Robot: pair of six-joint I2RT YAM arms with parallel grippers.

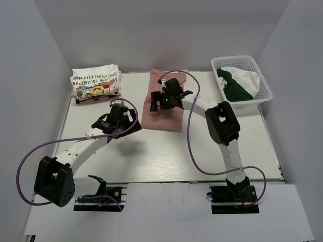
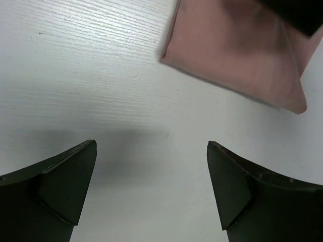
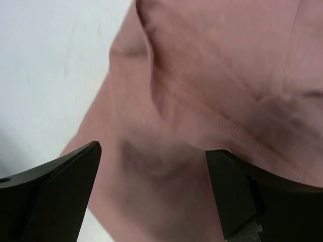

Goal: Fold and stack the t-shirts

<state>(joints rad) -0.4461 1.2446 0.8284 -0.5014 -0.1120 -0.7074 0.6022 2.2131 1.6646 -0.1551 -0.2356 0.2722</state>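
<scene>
Judged the folding as still in hand and the stacking as yet to come. Found the dusty-pink shirt [image 1: 164, 121] folded into a narrow rectangle at the far middle of the desk [image 1: 161, 156], lying flat, with soft creases showing in the right wrist view. Found the white shirt [image 1: 96, 83] with its cartoon print folded too, well apart at the far left corner, touched by neither arm.

Noted the right claw [image 1: 162, 100] poised close over the pink shirt's left half, jaws spread wide, gripping nothing; could not tell whether it touched the cloth. Noted the left claw [image 1: 121, 115] over bare desk just beside the pink shirt's near left corner, likewise released and empty. Spotted a white basket [image 1: 237, 59] at the far right holding a green-and-white cloth [image 1: 236, 85], apart from both shirts.

Reckoned the next move to call for the pink shirt folded further where it lay: probably lowering the 2 claws to its near corners, pinching through all layers, lifting, and laying the near end over the rest. Expected the fold to fall open if gripped by the top layer only.
</scene>
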